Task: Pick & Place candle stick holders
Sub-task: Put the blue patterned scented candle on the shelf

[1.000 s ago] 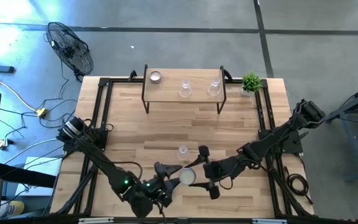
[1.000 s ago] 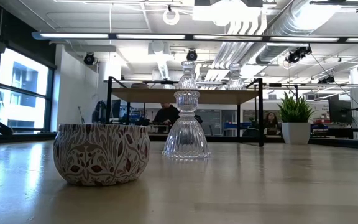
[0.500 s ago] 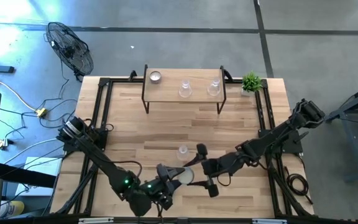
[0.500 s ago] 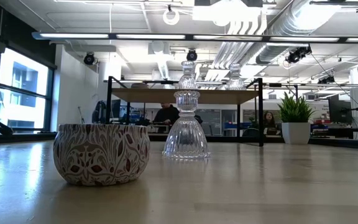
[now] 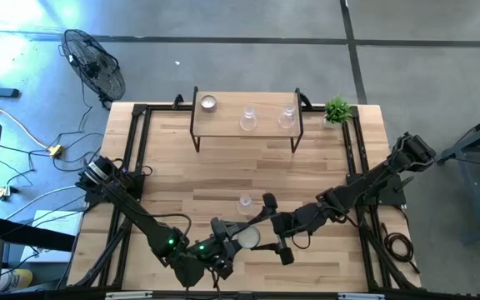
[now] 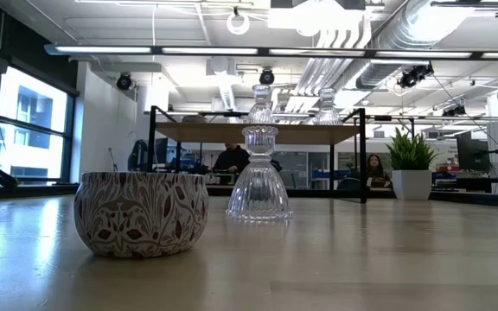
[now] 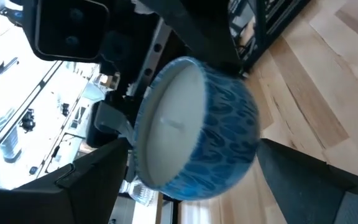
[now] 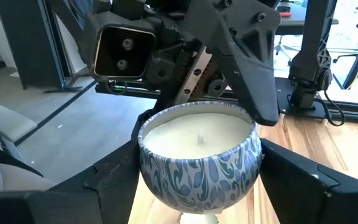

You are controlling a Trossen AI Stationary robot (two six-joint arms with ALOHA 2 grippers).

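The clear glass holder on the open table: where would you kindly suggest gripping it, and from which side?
Probably its narrow neck, coming down from above: the glass holder stands upright, and its flared bell base looks too wide and sloped to pinch.

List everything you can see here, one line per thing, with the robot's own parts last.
glass holders: 3, clear; two on the shelf, one on the table
silver cup: 1, white centre; at the shelf's left end
blue cup: 1, blue-and-white pattern, white wax; between both grippers
red-brown cup: 1, patterned; on the table nearest the low camera
plant: 1, green, white pot; at the table's far right corner
shelf: 1, wood top, black legs; at the far edge
table: 1, light wood
fan: 1, black; on the floor
people: 2; far back in the room
left gripper: dark; at the blue cup
right gripper: dark; at the blue cup
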